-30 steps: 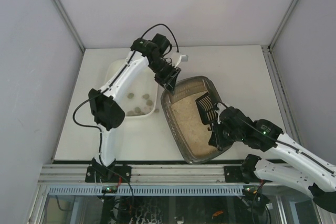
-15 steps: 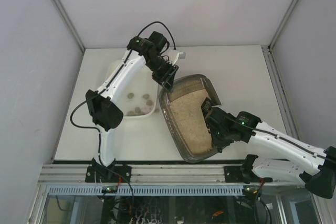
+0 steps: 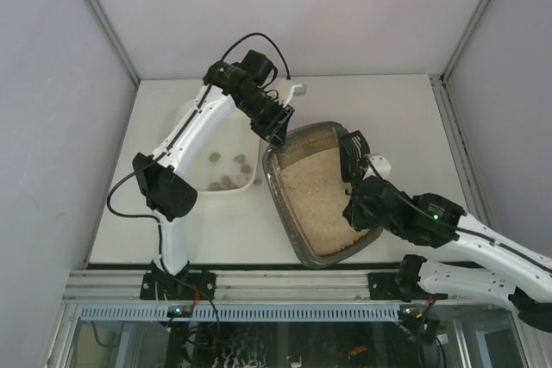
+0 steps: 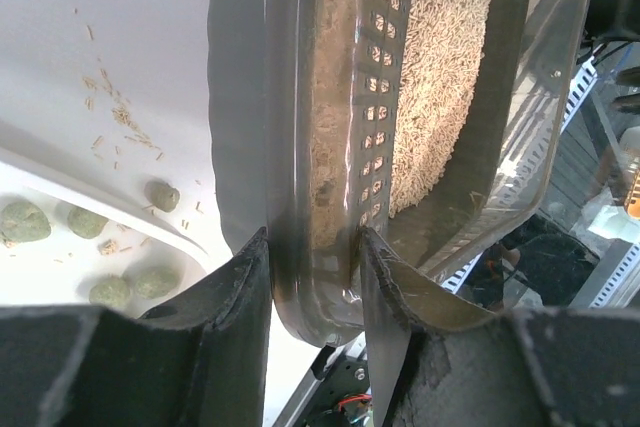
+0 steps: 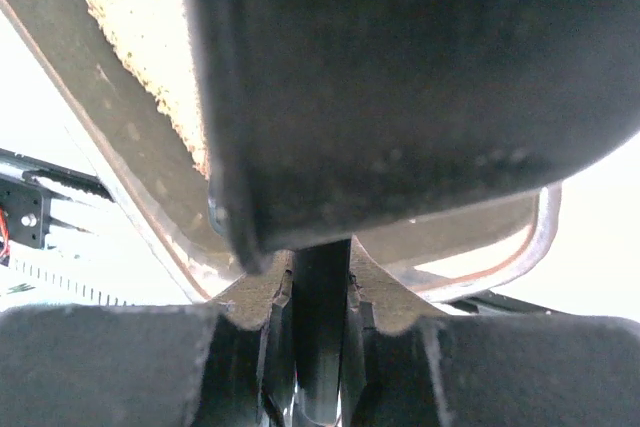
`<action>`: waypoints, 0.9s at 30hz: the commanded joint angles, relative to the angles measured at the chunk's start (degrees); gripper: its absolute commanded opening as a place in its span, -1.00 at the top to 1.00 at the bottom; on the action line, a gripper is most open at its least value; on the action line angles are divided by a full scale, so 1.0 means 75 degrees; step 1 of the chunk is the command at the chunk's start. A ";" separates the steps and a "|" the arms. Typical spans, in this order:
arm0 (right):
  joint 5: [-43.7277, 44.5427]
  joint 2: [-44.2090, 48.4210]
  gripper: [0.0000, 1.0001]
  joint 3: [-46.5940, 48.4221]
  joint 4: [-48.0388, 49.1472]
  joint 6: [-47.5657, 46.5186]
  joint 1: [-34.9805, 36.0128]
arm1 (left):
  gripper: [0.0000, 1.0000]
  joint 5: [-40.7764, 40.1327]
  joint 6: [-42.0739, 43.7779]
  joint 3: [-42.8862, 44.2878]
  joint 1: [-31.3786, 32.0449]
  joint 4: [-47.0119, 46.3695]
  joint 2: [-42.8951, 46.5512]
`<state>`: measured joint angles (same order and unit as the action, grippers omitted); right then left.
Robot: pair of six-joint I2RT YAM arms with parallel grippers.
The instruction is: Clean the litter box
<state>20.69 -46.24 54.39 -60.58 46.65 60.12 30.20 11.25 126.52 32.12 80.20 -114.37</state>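
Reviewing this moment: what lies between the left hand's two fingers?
The thick rim of the litter box lies between them. The left hand is clamped on that rim, as the left wrist view shows plainly.

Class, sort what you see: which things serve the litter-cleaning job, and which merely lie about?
In use: litter box, left gripper, scoop, right gripper, white tray, clumps.
Lying about: stray litter grains, on the table.
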 commanded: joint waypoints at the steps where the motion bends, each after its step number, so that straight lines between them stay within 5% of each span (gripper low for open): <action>1: 0.0060 -0.0995 1.00 0.0113 0.1014 -0.0258 -0.0038 | 1.00 0.0407 0.0351 -0.0031 0.0191 -0.0417 0.0769; 5: -0.0552 -0.1813 1.00 0.0155 0.1359 -0.0536 -0.0136 | 1.00 0.0350 0.0379 -0.0013 0.0308 -0.0434 0.0839; 13: -0.0266 -0.0301 1.00 0.0188 0.1635 -0.0658 -0.0606 | 1.00 0.0400 0.0388 -0.0100 0.0323 -0.0457 0.0926; 27: -0.1186 -0.0739 1.00 -0.0256 0.1367 -0.0422 -0.0447 | 1.00 0.0120 0.0392 -0.0762 0.0323 -0.1012 0.1296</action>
<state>14.83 -53.78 53.65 -51.24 43.05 56.36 30.83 12.03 121.86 33.98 77.21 -111.90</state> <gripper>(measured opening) 0.143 0.391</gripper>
